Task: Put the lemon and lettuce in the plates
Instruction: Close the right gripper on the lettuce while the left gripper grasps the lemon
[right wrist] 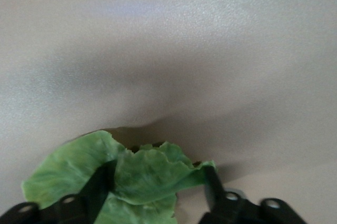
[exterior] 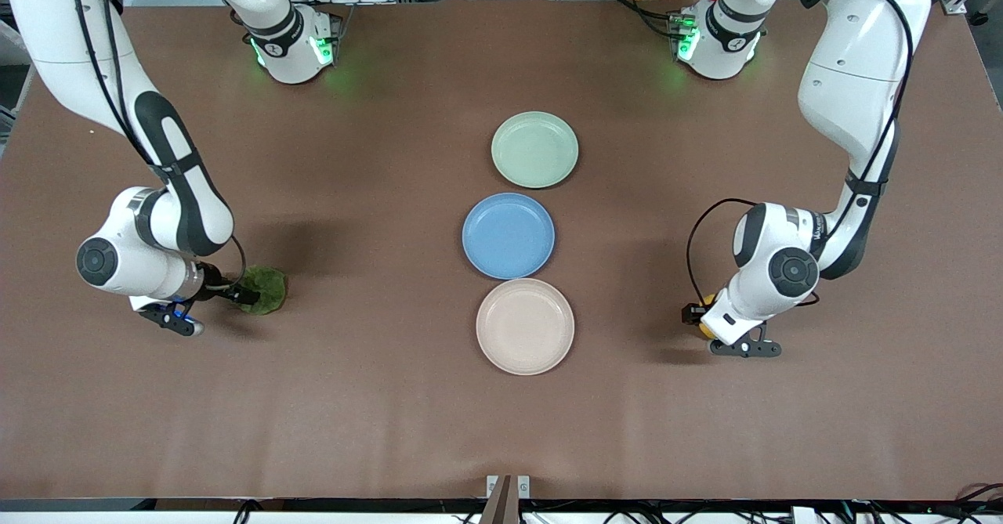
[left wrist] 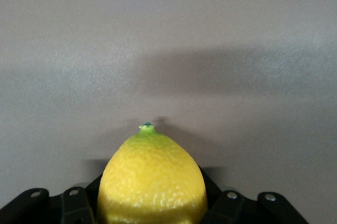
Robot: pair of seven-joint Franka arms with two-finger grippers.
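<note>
Lying nearest the front camera, beige-pink plate (exterior: 525, 326), blue plate (exterior: 508, 235) just above it, mint green plate (exterior: 534, 149) farthest, left gripper (exterior: 700, 321) clamped on lemon (left wrist: 152, 182) toward the left arm's end from the blue plate, right gripper (exterior: 244, 295) straddling lettuce (right wrist: 131, 176) on the table toward the right arm's end, jaws not yet tight.

Three plates (exterior: 534, 149) (mint, blue, pink), one lemon (left wrist: 152, 182), one lettuce (exterior: 266, 289).

The lemon (left wrist: 152, 179), bright yellow with a greenish nub, is sitting near the left arm's end of the table, well apart from the beige-pink plate (exterior: 525, 326). The lettuce (exterior: 266, 289), dark green and wrinkly, is lying toward the right arm's end. The mint plate (exterior: 535, 149) is lying farther from the front camera than the beige-pink plate.
</note>
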